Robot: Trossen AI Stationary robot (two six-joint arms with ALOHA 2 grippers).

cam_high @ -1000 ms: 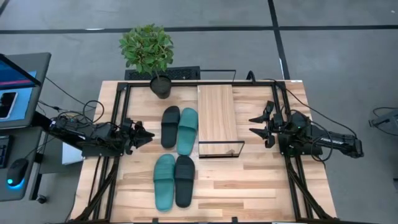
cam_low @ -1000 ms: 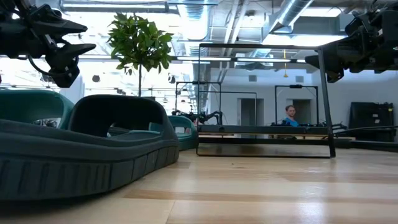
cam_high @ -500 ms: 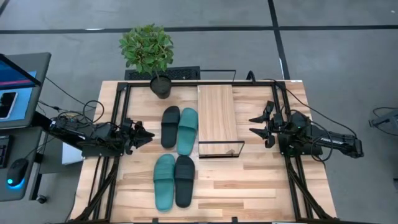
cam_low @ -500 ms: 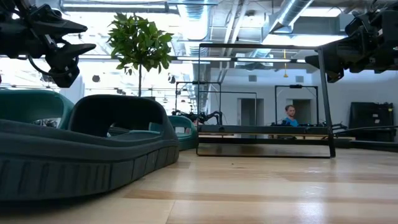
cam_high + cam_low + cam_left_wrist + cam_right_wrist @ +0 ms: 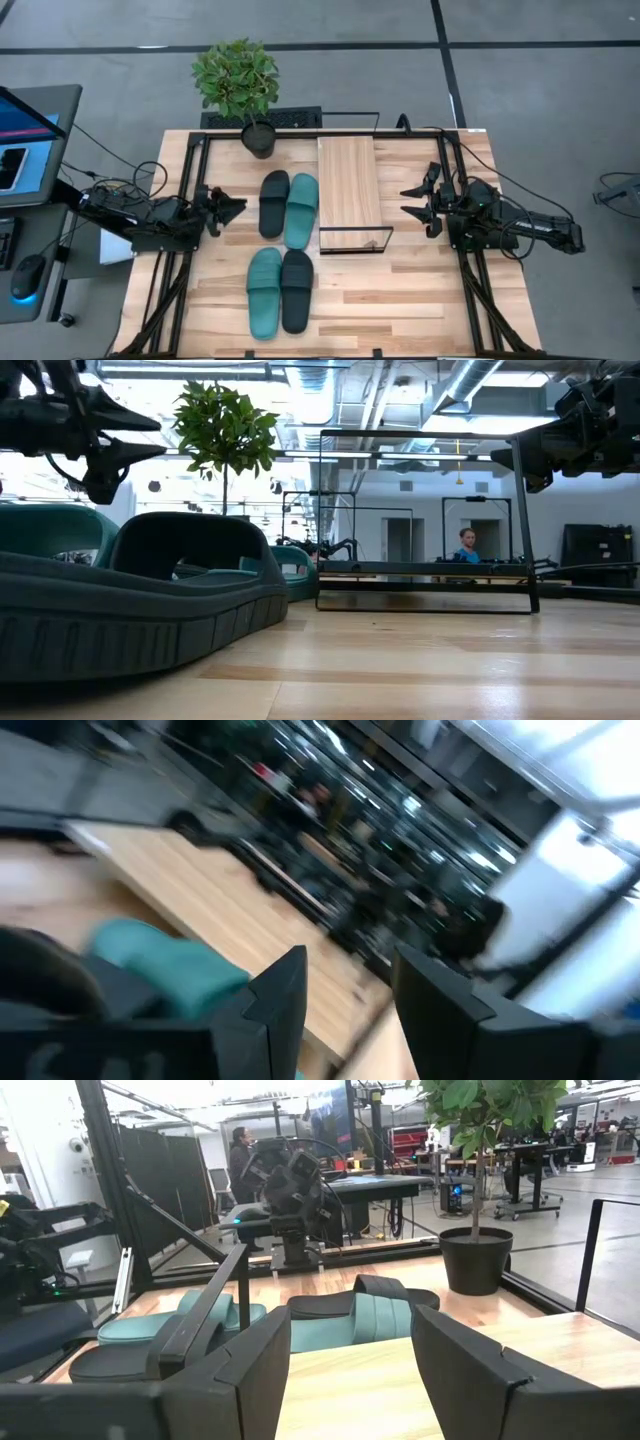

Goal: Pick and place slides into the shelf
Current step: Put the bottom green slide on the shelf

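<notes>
The left pincer (image 5: 232, 207) hovers at the left side of the tabletop (image 5: 420, 290), its fingers spread apart and holding nothing, pointing toward the far pair of slides. The right pincer (image 5: 412, 198) waits at the right side, also spread wide and empty, facing the shelf (image 5: 349, 190).

All four slides lie on the tabletop, none on the shelf. The far pair sits just left of the shelf: a black slide (image 5: 273, 203) beside a teal slide (image 5: 301, 208), touching along their sides. The near pair lies closer to the front edge: a teal one (image 5: 264, 291) on the left and a black one (image 5: 297, 290) on the right.

A potted plant (image 5: 238, 82) stands at the tabletop's far edge.
</notes>
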